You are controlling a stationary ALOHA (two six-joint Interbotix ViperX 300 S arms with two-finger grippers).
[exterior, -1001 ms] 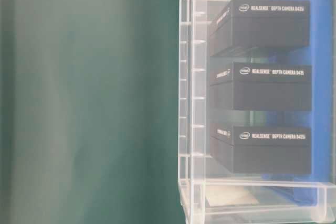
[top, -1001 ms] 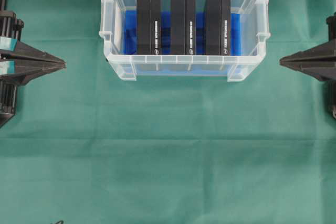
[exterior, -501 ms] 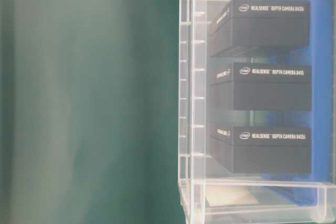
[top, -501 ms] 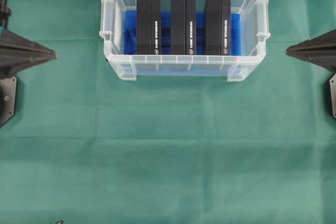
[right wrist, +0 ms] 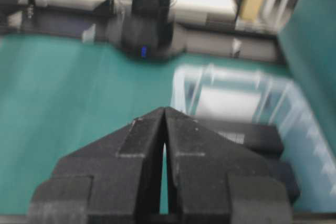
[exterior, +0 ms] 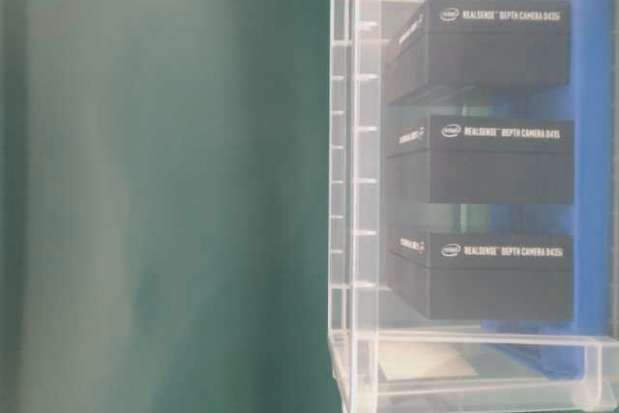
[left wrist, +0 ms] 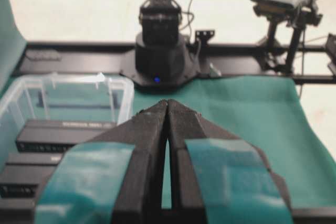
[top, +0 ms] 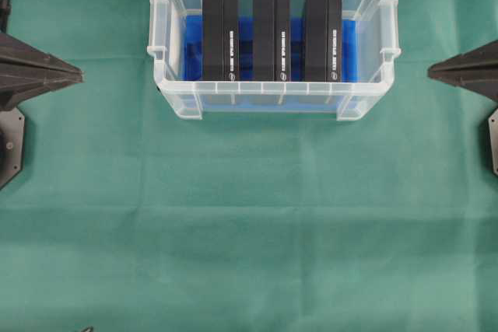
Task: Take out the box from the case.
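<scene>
The clear case (top: 158, 52) sits at the back middle of the green cloth, with blue lining on its floor. Three black boxes stand side by side in it: left box (top: 220, 35), middle box (top: 271, 35), right box (top: 322, 35). From table level the boxes (exterior: 484, 157) show white lettering behind the case wall (exterior: 350, 191). My left gripper (top: 78, 77) is shut and empty at the left edge, well clear of the case. My right gripper (top: 433, 73) is shut and empty at the right edge. The wrist views show the left gripper (left wrist: 167, 102) and the right gripper (right wrist: 164, 109) with tips together.
Green cloth (top: 249, 231) covers the table in front of the case. The opposite arm's base (left wrist: 160, 51) stands at the far end in the left wrist view, and an arm base (right wrist: 149, 19) shows in the right wrist view. A camera stand (left wrist: 278, 9) rises beyond the cloth.
Both grippers have drawn back toward the outer edges of the overhead view. The case and boxes have not moved.
</scene>
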